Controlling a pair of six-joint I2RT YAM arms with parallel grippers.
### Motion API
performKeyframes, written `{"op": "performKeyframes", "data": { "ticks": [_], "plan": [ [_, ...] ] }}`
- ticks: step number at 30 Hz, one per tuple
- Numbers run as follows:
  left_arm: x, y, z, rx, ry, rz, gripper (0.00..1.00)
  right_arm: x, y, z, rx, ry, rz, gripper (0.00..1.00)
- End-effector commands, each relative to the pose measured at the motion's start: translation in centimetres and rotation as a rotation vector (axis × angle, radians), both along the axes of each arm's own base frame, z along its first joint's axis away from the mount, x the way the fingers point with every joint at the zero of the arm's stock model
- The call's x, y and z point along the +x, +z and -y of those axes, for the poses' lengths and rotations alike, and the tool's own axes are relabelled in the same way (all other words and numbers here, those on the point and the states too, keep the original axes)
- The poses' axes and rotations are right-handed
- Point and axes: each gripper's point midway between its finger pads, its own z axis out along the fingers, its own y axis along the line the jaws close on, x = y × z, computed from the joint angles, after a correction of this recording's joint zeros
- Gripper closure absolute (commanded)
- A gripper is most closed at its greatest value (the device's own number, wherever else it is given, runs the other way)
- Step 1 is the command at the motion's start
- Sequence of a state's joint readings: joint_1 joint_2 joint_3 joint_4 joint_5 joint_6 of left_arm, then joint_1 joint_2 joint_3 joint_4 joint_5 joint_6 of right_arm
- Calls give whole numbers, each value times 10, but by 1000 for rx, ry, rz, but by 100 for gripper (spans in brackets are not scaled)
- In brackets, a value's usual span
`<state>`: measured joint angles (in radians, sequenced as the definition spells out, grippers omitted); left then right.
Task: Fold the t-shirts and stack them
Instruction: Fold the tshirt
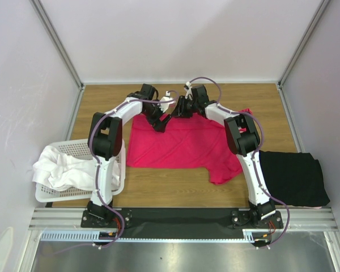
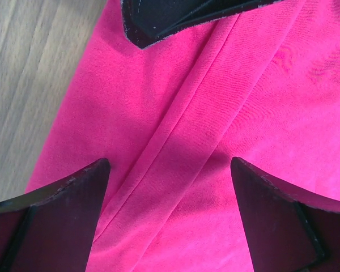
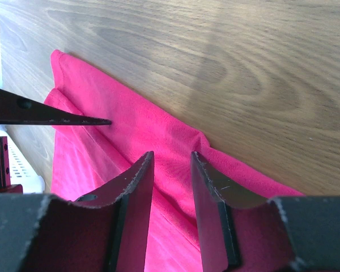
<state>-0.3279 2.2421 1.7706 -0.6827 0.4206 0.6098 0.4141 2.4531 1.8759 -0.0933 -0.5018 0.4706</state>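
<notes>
The crimson-pink t-shirt [image 1: 181, 144] lies spread flat across the middle of the table. Both grippers are low over its far edge. My left gripper [image 1: 160, 123] [image 2: 170, 164] stands wide open just above the fabric [image 2: 260, 85], astride a diagonal hem fold, holding nothing. My right gripper [image 1: 178, 112] [image 3: 171, 154] is partly open, its fingers on either side of a small raised ridge at the pink shirt's edge [image 3: 102, 147], and a gap shows between them. A folded black t-shirt [image 1: 292, 175] sits at the right. White t-shirts [image 1: 62, 167] are heaped in the basket.
The white perforated basket [image 1: 79, 145] stands at the near left beside the left arm. Bare wooden table [image 3: 243, 68] runs beyond the pink shirt's far edge to the back wall. In each wrist view a fingertip of the other gripper shows close by.
</notes>
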Motion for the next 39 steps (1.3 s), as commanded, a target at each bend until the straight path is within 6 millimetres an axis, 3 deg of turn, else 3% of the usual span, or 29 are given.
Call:
{"op": "performKeyframes", "data": {
  "ticks": [1,10,15,26,33,39],
  "plan": [
    [-4,13,6,-35,-10,-5,7,-2,-20,21,-87,-43,-50,61],
    [-15,33,4,-50,-17,8,8,0,-21,21,-90,-52,-53,61],
    [-16,37,4,-59,-8,3,16,-1,-20,22,-91,-55,-53,61],
    [-25,33,3,-75,7,-51,31,-1,-21,22,-91,-56,-54,61],
    [-40,34,-3,-67,27,-92,34,1,-20,20,-87,-53,-47,62],
    [-29,25,-12,-27,93,-59,42,0,-22,19,-84,-50,-54,61]
  ]
}}
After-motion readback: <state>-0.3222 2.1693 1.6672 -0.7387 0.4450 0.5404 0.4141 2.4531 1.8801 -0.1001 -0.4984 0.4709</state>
